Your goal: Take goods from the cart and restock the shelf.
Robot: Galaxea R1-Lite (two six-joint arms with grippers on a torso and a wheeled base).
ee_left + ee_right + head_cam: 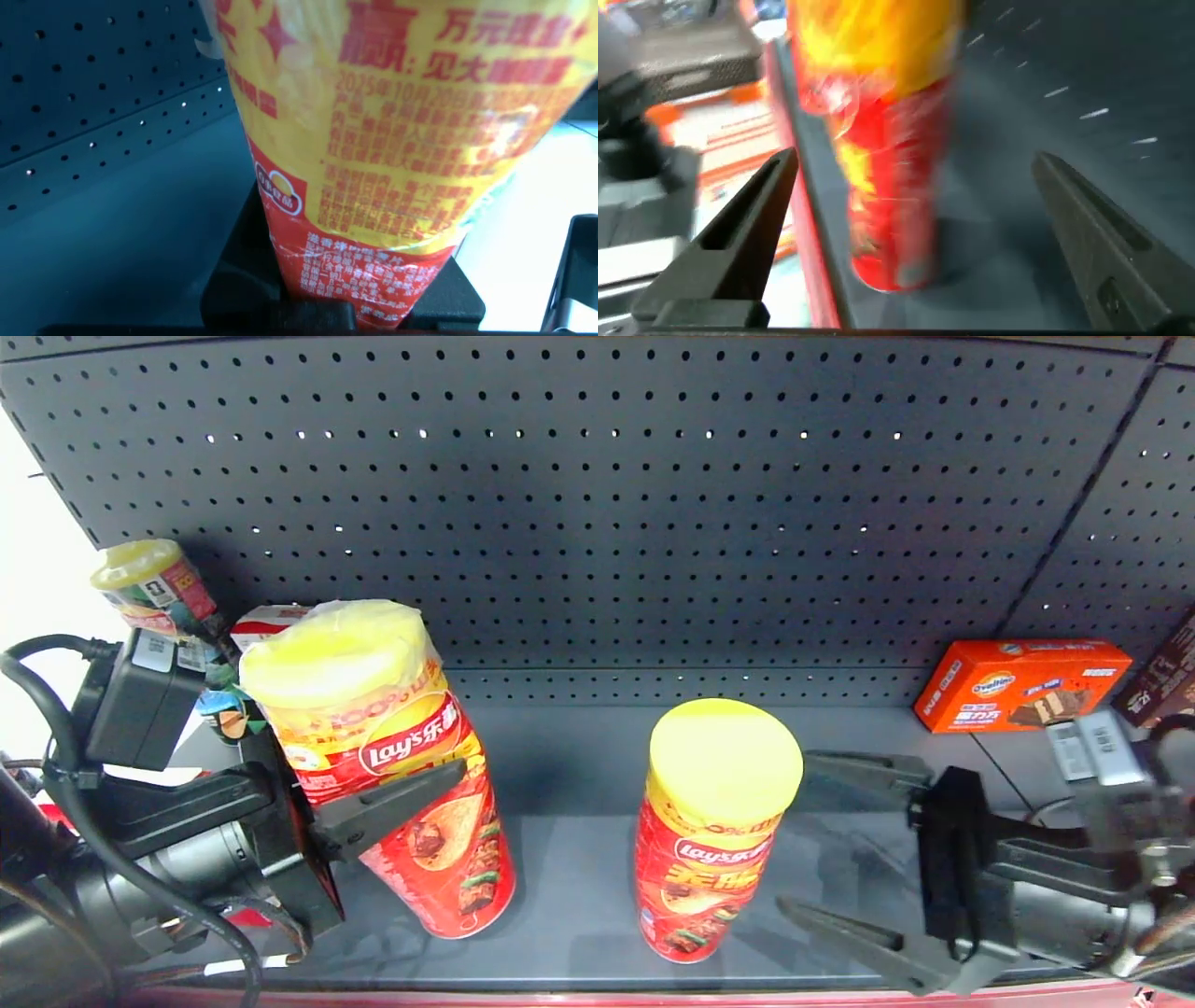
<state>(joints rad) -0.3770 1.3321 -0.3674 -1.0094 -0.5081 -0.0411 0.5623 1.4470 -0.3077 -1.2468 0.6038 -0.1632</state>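
Red tall chip can (373, 709) with a yellow plastic lid sits tilted at centre-left of the head frame, clamped by the left gripper (401, 784), base roughly on the grey metal shelf (579, 859). A matching second can (714, 831) stands mid-frame, and the right gripper (803, 835) gapes wide beside it. Looks like the placing step to me: straighten it, then let go.

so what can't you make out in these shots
- Head view: left gripper, far finger hidden behind the tilted red, yellow-lidded chip canister it clamps.
- Head view: dark brown box at the right, cut off by the edge.
- Right wrist view: upright red chip canister, blurred; print unreadable.
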